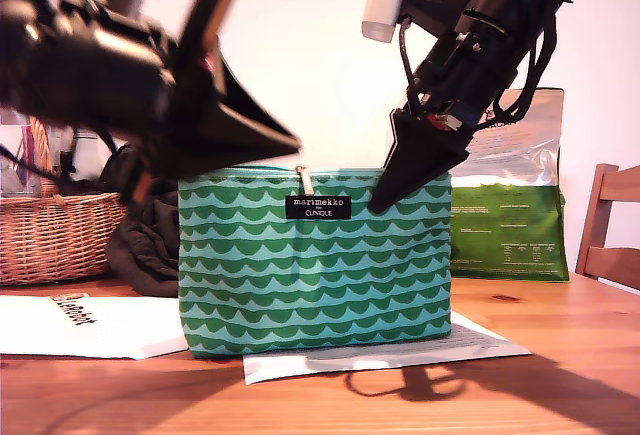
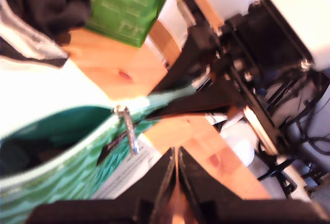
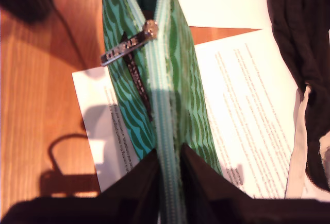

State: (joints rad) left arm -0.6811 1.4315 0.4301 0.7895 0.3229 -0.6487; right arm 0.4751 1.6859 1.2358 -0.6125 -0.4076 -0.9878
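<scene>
The green wave-patterned pouch point(image 1: 315, 275) stands upright on a printed sheet point(image 1: 480, 340) on the wooden table point(image 1: 560, 355), mid-frame in the exterior view. Its zipper is partly open, with the pull point(image 3: 126, 46) about midway along. My second gripper point(image 3: 167, 157) is clenched on the zipped end of the top edge (the corner at the exterior view's right). My first gripper point(image 1: 285, 142), fingers pressed together on nothing, hovers above the pouch's other end. Behind, a dark cloth point(image 1: 145, 245) and wicker basket point(image 1: 50, 235) sit at the exterior view's left, and a green package point(image 1: 510, 225) at its right.
</scene>
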